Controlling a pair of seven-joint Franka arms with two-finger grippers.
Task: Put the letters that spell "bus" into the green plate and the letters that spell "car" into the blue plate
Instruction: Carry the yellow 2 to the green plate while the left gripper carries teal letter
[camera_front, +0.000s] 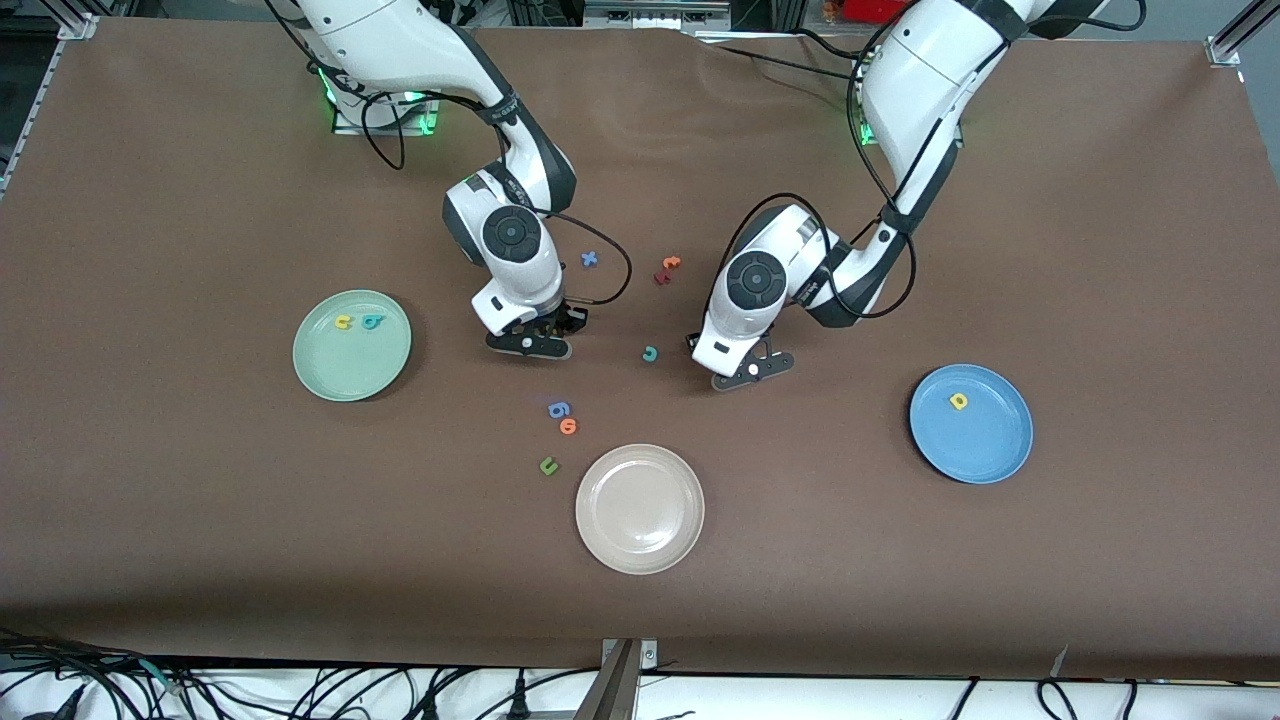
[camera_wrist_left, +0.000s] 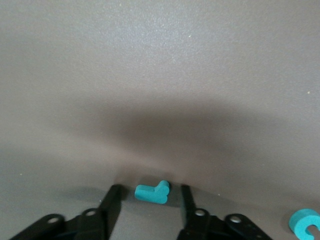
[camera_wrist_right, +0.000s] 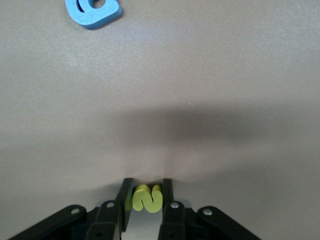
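- The right gripper (camera_wrist_right: 146, 192) was down at the table between the green plate (camera_front: 330, 385) and the teal "c" (camera_front: 650, 353), its fingers pinched on the yellow "s" (camera_wrist_right: 146, 198) — the last letter "bus" needed.
- The left gripper (camera_wrist_left: 150, 200) sat low near the "c", half-open, its fingers either side of the teal "r" (camera_wrist_left: 152, 192) but not touching it — lined up for a pinch.
- Green plate: two letters, the yellow "u" (camera_front: 343, 322) and teal "b" (camera_front: 372, 321).
- Blue plate (camera_front: 990, 460): one, the yellow "a" (camera_front: 958, 401).
- Three plates in all; the beige-white plate (camera_front: 640, 555) held nothing.
- Loose strays numbered eight: teal "c" and "r", blue "x" (camera_front: 589, 259), orange and dark red pair (camera_front: 667, 269), blue "g" (camera_front: 558, 409), orange "o" (camera_front: 568, 426), green "u" (camera_front: 548, 465).
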